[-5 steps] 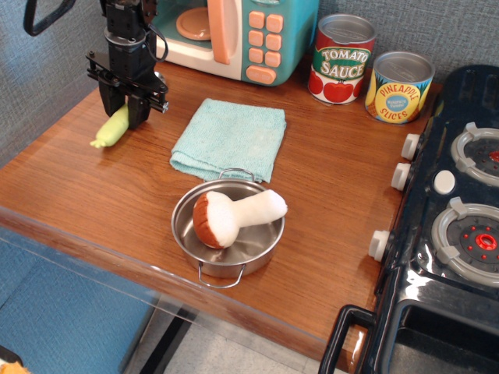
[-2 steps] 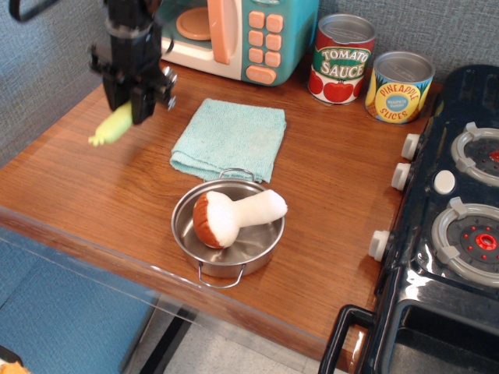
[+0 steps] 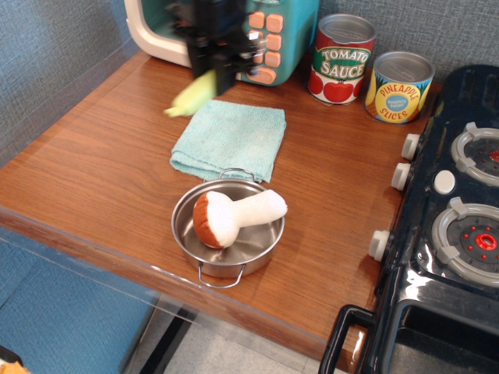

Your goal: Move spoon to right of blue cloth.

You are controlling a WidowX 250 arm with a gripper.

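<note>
My gripper [image 3: 212, 78] is blurred with motion above the far left corner of the blue cloth [image 3: 230, 139]. It is shut on the spoon [image 3: 189, 99], whose yellow-green handle sticks out down and to the left, clear of the table. The spoon's other end is hidden between the fingers. The cloth lies flat in the middle of the wooden table, just behind the steel pot.
A steel pot [image 3: 228, 231] with a plush mushroom [image 3: 234, 216] stands in front of the cloth. A toy microwave [image 3: 269, 35] is at the back, with a tomato sauce can [image 3: 341, 58] and a pineapple can [image 3: 398, 86] to its right. A toy stove [image 3: 452, 226] fills the right side.
My gripper lifted the spoon off the table at the left and carried it to the right, from left of the cloth to above the cloth's far left corner.
</note>
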